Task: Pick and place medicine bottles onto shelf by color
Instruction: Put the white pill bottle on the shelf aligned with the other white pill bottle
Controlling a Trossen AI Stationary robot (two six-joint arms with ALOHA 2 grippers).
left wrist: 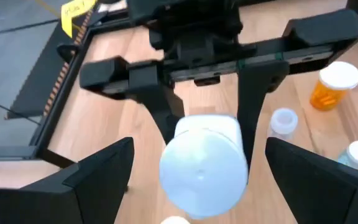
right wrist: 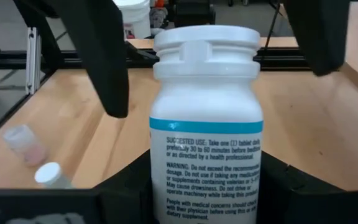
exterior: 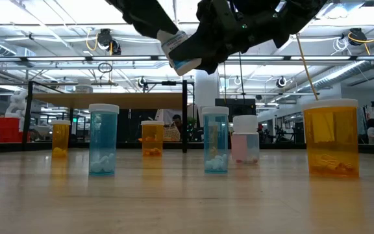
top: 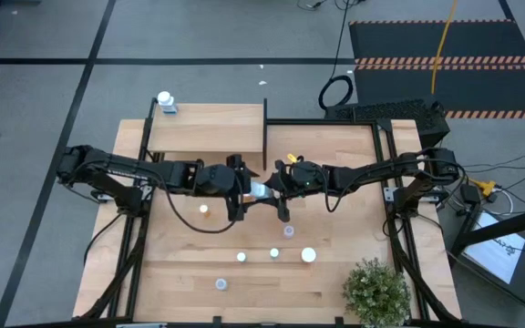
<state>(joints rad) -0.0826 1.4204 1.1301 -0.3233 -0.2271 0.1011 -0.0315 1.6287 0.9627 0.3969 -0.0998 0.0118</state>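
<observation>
I had one white bottle (top: 261, 189) clamped in my right gripper (top: 269, 190), lifted toward the wide-open left gripper (top: 241, 193), one bottle (top: 165, 100) shelved beyond them, six (top: 308, 255) below on the surface (top: 335, 246).

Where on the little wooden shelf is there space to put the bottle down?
The small raised light-wood shelf is almost all bare: only one white-capped bottle stands at its far left corner. The crowded part is the tabletop's middle, where white-capped bottles cluster below the right gripper holding the white labelled bottle.
</observation>
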